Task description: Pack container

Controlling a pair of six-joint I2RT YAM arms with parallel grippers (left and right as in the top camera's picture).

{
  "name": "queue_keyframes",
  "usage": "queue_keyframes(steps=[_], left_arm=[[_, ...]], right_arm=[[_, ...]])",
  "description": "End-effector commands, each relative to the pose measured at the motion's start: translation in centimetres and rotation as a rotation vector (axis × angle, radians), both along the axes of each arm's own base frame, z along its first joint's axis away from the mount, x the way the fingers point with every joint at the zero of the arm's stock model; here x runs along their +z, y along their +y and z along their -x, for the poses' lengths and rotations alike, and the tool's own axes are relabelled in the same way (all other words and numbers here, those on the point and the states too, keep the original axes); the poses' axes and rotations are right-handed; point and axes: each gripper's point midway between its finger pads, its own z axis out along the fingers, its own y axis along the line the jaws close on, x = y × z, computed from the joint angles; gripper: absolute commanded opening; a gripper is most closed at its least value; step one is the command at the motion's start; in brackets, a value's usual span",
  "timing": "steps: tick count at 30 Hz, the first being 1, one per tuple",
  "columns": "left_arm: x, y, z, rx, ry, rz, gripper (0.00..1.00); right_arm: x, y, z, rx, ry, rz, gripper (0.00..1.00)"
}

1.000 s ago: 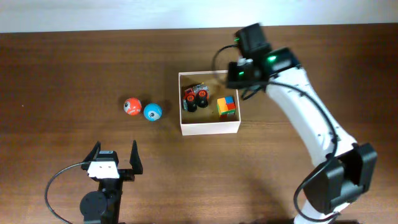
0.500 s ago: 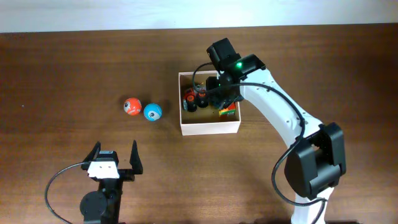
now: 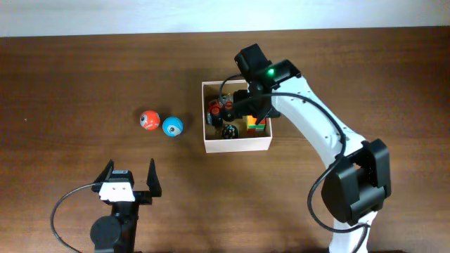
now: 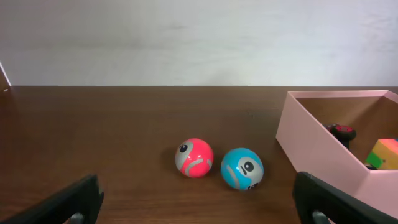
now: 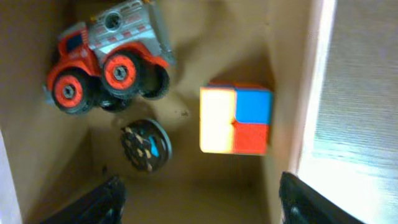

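Note:
The container (image 3: 237, 143) is a square cream-walled box at the table's middle. Inside lie a red toy truck (image 3: 216, 109), a small black round toy (image 3: 230, 131) and a multicoloured cube (image 3: 256, 124). My right gripper (image 3: 247, 107) hovers open and empty over the box. Its wrist view looks down on the truck (image 5: 109, 59), the black toy (image 5: 146, 144), the cube (image 5: 236, 120) and the box's wall (image 5: 318, 74), with the jaws (image 5: 199, 208) spread wide. A red ball (image 3: 148, 120) and a blue ball (image 3: 172, 126) lie left of the box. My left gripper (image 3: 130, 179) is open near the front edge.
The left wrist view shows the red ball (image 4: 194, 157) and the blue ball (image 4: 242, 168) side by side ahead of the open jaws (image 4: 199, 208), with the box (image 4: 311, 140) to their right. A white wall runs behind the table.
My right gripper has moved from behind the box's far right corner to over its inside. The black round toy now lies in the box. The left arm has not moved.

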Motion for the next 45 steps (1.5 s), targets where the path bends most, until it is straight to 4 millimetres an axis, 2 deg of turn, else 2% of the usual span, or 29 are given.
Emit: queue_keyframes(steps=[1,5,11,16,20,22,24,26,27,31,33,37,42,45], left_arm=[[-0.3,0.2,0.0,0.009,0.003,-0.013,0.99],[-0.3,0.2,0.0,0.01,0.003,-0.013,0.99],[-0.3,0.2,0.0,0.009,0.003,-0.013,0.99],[-0.3,0.2,0.0,0.01,0.003,-0.013,0.99],[-0.3,0.2,0.0,0.01,0.003,-0.013,0.99],[-0.3,0.2,0.0,0.01,0.003,-0.013,0.99],[-0.3,0.2,0.0,0.009,0.003,-0.013,0.99],[-0.3,0.2,0.0,0.009,0.003,-0.013,0.99],[-0.3,0.2,0.0,0.01,0.003,-0.013,0.99],[-0.3,0.2,0.0,0.009,0.003,-0.013,0.99],[-0.3,0.2,0.0,0.01,0.003,-0.013,0.99],[-0.3,0.2,0.0,0.009,0.003,-0.013,0.99],[-0.3,0.2,0.0,0.01,0.003,-0.013,0.99],[-0.3,0.2,0.0,0.01,0.003,-0.013,0.99]], right_arm=[[3.8,-0.8,-1.3,-0.013,-0.092,0.045,0.78],[7.5,-1.1,-1.2,0.022,-0.124,0.064,0.82],[12.8,-1.4,0.2,0.039,-0.166,0.055,0.81],[18.2,-3.6,2.7,0.016,-0.251,0.064,0.8],[23.3,-6.4,5.3,-0.032,-0.384,0.071,0.82],[25.7,-8.5,6.8,-0.069,-0.452,0.098,0.86],[27.3,-10.9,8.1,-0.116,-0.496,0.135,0.89],[28.0,-13.1,9.0,-0.164,-0.509,0.155,0.92],[27.9,-15.6,9.4,-0.219,-0.488,0.188,0.93],[26.3,-19.6,8.5,-0.321,-0.424,0.249,0.96],[24.7,-21.3,7.6,-0.359,-0.369,0.244,0.99],[21.1,-22.1,5.0,-0.248,-0.283,0.128,1.0],[16.0,-25.4,2.6,-0.319,-0.198,0.096,0.99],[12.0,-25.8,1.9,-0.326,-0.127,0.089,0.99]])
